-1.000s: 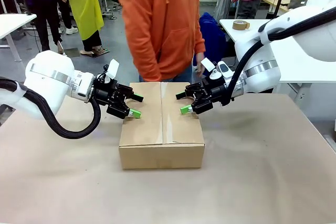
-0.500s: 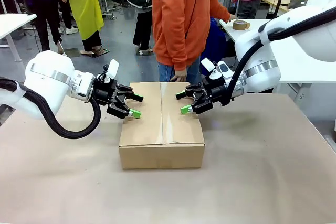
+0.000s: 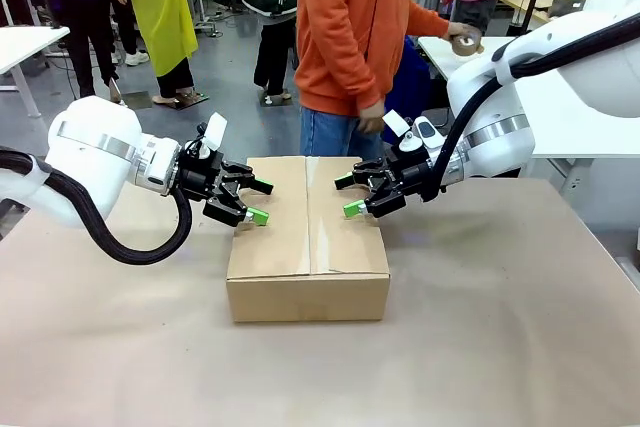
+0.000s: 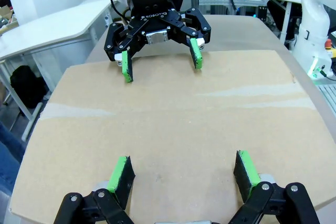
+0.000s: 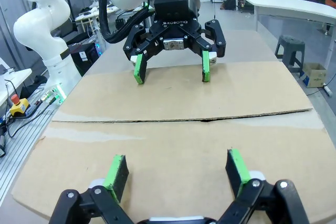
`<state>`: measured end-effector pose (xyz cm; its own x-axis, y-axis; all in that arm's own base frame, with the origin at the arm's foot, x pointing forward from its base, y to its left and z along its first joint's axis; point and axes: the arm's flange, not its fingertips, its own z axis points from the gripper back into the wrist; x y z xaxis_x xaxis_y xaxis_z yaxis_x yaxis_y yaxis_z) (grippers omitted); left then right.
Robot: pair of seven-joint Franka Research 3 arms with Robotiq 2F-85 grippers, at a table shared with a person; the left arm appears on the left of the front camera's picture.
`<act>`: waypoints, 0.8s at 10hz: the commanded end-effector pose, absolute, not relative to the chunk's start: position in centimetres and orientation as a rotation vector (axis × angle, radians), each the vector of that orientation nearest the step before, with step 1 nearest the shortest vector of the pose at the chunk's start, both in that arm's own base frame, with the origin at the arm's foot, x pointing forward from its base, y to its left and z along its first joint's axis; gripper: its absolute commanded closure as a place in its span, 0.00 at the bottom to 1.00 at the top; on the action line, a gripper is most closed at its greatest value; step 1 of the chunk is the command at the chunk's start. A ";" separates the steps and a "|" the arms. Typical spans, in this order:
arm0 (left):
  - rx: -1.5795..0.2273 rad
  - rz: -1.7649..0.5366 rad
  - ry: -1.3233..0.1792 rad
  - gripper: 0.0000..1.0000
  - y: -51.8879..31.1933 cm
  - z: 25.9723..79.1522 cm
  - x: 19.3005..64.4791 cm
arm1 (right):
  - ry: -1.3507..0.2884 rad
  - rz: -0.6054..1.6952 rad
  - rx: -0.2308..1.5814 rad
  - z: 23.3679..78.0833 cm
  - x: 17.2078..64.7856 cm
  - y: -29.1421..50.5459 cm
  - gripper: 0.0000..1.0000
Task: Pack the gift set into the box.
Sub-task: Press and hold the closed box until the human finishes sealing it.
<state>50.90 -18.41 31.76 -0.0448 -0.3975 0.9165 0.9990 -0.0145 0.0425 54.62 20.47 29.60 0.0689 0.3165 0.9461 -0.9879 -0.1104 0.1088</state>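
On brown-papered table, closed corrugated box [image 3: 308,247], flaps flat, left end effector [image 3: 256,201] and right end effector [image 3: 348,195] released

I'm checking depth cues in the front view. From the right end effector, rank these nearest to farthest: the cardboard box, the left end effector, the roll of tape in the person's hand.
1. The cardboard box, directly beneath the right end effector.
2. The left end effector, across the box top, over its left edge.
3. The roll of tape, up behind the right arm, in the person's hand at the far table.
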 end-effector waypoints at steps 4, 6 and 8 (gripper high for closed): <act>-0.875 -1.419 -0.931 0.00 -18.4 31.6 50.8 | -0.841 1.362 1.098 29.3 54.6 20.4 0.00; -0.875 -1.419 -0.931 0.00 -18.4 31.6 50.8 | -0.841 1.362 1.098 29.3 54.6 20.4 0.00; -0.875 -1.419 -0.931 0.00 -18.4 31.6 50.8 | -0.841 1.362 1.098 29.3 54.6 20.4 0.00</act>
<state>50.90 -18.41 31.76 -0.0448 -0.3975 0.9165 0.9990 -0.0145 0.0425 54.62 20.47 29.60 0.0689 0.3165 0.9461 -0.9879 -0.1104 0.1088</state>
